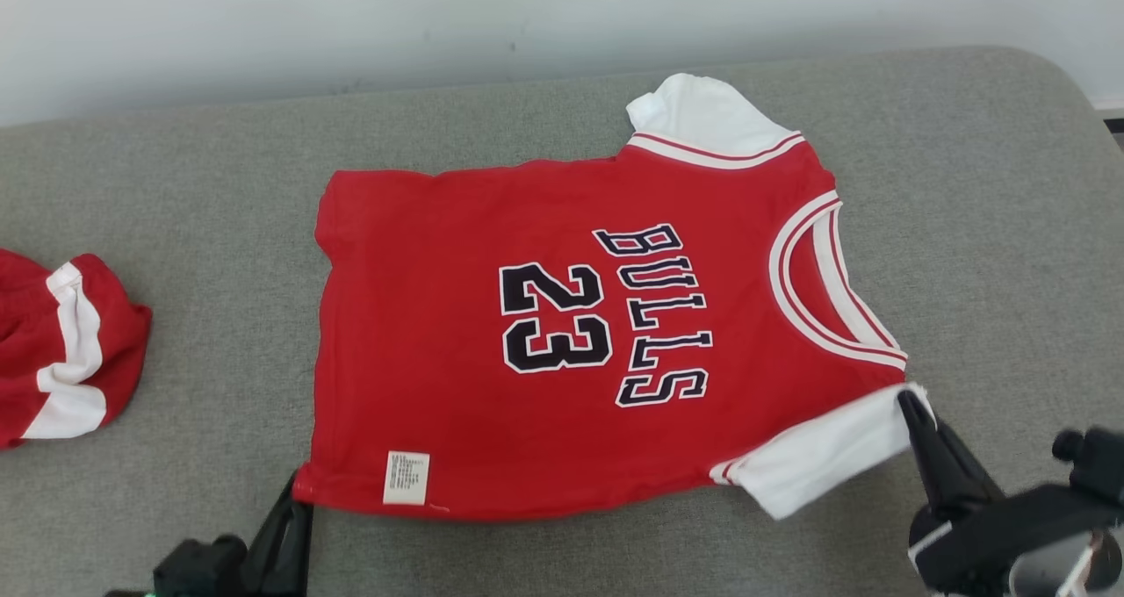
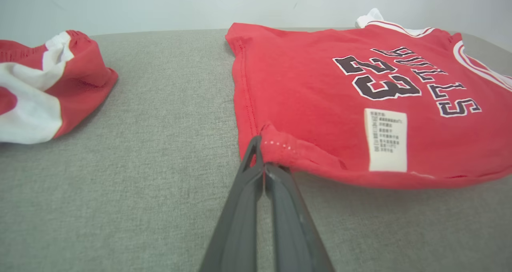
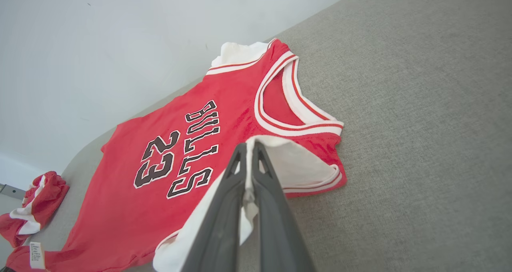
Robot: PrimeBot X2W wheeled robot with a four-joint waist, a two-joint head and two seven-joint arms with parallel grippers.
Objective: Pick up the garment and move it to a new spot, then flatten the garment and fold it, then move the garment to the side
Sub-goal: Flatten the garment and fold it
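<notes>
Folding seems the step in hand: the red, white-sleeved jersey lies on the grey woven cushion with its near edge held up, left gripper clamped on its near hem corner, right gripper likewise on the near sleeve — next, carry both edges across evenly. White hem label unreadable; layers caught — unclear.

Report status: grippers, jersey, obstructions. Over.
Both shut: left gripper on hem corner, right gripper on white sleeve. Print up, jersey lies on grey cushion, near side lifted. Off left, red-and-white garment lies apart, not in the way.
</notes>
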